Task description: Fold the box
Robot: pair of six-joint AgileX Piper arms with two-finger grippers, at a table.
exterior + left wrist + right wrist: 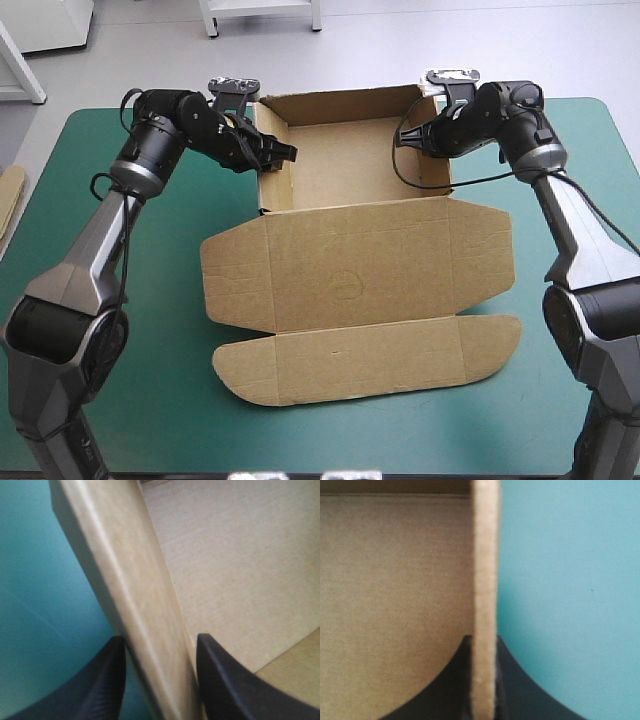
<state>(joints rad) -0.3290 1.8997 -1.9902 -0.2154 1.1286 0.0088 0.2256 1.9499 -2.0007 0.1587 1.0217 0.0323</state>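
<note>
I am seeing the left fingers [102, 690] closing around the left wall [135, 590] of the box [350, 185]. One black finger is sitting on the outer side over the teal-green cover, the other inside over the brown tray floor, and the wall is standing in the gap between them. The right fingers [520, 690] are pressing all but together on the right wall [485, 555]. Its thin top edge is running straight out from between them, with brown floor on one side and bare cover on the other.

From above, I am seeing the left arm closing on its wall about midway along. The right arm is holding its wall about midway along too. The box is sitting toward the far middle of the desk [130, 400] as an open tray, its far, left and right walls standing upright. The lid [355, 265] is lying flat on the near side of the tray, side tabs spread out. The rounded front flap [365, 355] is lying flat beyond it, nearest the robot. An edge of more board [10, 195] is showing at the desk's left edge.
</note>
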